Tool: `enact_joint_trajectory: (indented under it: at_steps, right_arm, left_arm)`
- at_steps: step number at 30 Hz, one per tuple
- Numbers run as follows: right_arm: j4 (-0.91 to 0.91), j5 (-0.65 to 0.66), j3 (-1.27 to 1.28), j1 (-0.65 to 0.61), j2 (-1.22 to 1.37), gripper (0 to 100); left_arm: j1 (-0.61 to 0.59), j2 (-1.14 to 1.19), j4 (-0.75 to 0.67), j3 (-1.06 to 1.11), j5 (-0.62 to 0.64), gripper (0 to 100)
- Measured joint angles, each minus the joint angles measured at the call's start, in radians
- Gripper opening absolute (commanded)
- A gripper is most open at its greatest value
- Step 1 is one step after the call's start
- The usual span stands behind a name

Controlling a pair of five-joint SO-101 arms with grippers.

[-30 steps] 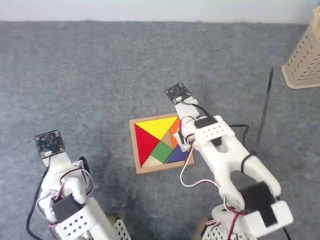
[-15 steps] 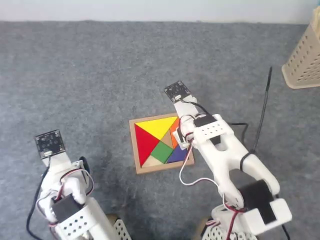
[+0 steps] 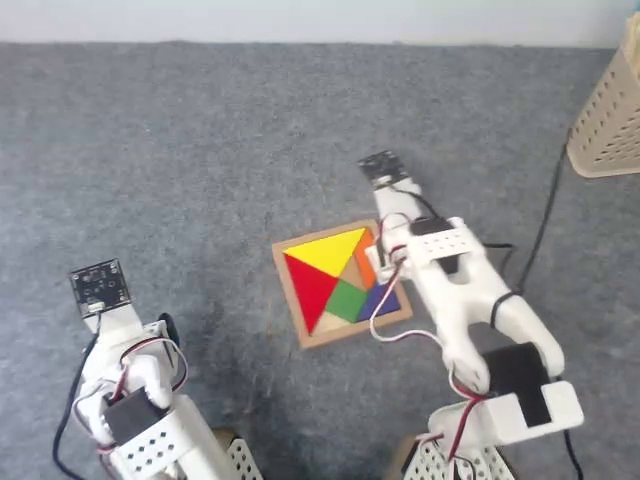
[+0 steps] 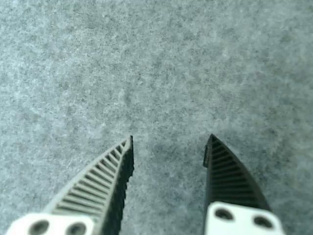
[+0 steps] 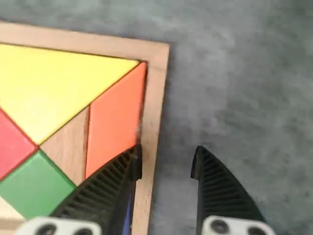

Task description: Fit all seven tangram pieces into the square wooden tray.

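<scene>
Right gripper (image 5: 167,149): fingers released, straddling tray (image 5: 157,88) right rim; dragging the tray to the right, next calling for more of the same. Left gripper (image 4: 171,138): hanging released.

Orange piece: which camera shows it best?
The right wrist view: the orange piece lies close up, flat in the tray beside the yellow triangle. In the high view it is a sliver by the right arm. The left wrist view faces carpet.
</scene>
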Motion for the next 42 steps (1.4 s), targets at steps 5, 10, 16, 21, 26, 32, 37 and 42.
enact_joint_trajectory:
  at_steps: [5, 10, 16, 21, 26, 32, 37, 42]
  right_arm:
    - [0.000, 0.000, -0.021, 0.075, 0.015, 16.6]
    - [0.000, 0.000, -0.023, 0.132, 0.017, 16.6]
    - [0.000, 0.000, -0.023, 0.150, 0.017, 16.9]
    - [0.087, 0.000, -0.040, 0.086, -0.057, 16.9]
    - [0.210, 0.003, -0.041, 0.061, -0.218, 17.0]
    - [0.359, 0.158, -0.037, 0.146, -0.288, 17.0]
    - [0.350, 0.318, 0.028, 0.236, -0.288, 17.0]
    - [0.310, 0.356, 0.032, 0.236, -0.221, 17.0]
  left_arm:
    - [0.000, 0.000, 0.000, 0.000, 0.000, 23]
    - [0.000, 0.000, 0.000, 0.000, 0.000, 23]
    - [0.000, 0.000, 0.000, 0.000, 0.000, 23]
    - [0.000, 0.000, 0.000, 0.000, 0.000, 23]
    - [0.000, 0.000, 0.000, 0.000, 0.000, 23]
    - [0.000, 0.000, 0.000, 0.000, 0.000, 23]
    - [0.000, 0.000, 0.000, 0.000, 0.000, 23]
    - [0.000, 0.000, 0.000, 0.000, 0.000, 23]
